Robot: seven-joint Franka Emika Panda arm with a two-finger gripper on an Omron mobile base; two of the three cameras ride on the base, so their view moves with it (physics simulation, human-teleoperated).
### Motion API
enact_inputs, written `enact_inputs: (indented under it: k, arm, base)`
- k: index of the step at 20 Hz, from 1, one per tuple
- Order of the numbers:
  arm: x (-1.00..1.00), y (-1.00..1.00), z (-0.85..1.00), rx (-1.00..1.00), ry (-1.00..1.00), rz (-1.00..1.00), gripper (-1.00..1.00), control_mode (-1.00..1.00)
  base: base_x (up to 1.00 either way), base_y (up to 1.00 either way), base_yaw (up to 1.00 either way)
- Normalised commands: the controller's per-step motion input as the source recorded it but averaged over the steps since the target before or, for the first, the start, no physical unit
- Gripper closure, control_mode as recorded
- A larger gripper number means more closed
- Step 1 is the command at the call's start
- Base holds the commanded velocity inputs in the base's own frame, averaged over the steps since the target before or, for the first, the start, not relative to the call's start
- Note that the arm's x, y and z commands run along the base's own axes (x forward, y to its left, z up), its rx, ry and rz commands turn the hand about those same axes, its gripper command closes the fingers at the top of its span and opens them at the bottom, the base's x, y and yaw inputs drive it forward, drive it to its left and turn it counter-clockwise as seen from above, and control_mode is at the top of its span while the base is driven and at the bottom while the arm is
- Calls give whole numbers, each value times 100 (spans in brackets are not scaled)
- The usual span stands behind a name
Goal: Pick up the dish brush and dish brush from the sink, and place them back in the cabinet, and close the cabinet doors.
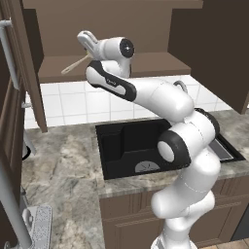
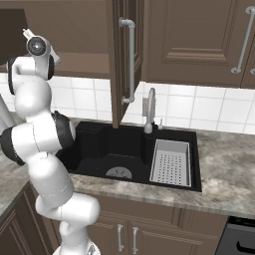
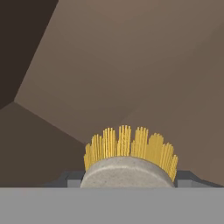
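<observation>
While the gripper (image 3: 127,186) holds the brush (image 3: 130,159) by its head above the cabinet shelf (image 1: 160,65) — jaws part-open around it — lower it flat, well inside the shelf's edge, before letting go.

two rear base views over the shared sink (image 1: 126,146), hand view close inside the cabinet (image 3: 131,65)

You are looking at no readable text here; a small pale mark is showing on the arm's (image 1: 146,97) dark band, possibly a logo, too blurred to read.
</observation>
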Motion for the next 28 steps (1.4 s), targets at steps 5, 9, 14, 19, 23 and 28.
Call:
enact_inputs:
  k: [5, 9, 14, 19, 23, 28]
  arm:
    - [22, 8, -4, 2, 0, -2, 100, -100]
    - [19, 7, -4, 1, 1, -1, 100, -100]
    - [19, 9, -1, 0, 4, 0, 100, -100]
    - [19, 10, -3, 0, 6, 0, 100, -100]
    - [18, 9, -6, 0, 3, 0, 100, -100]
    - [20, 9, -7, 0, 0, 0, 100, -100]
  base:
    - [0, 0, 0]
    - [0, 0, 0]
    - [0, 0, 0]
    - [0, 0, 0]
    - [0, 0, 0]
    - [0, 0, 0]
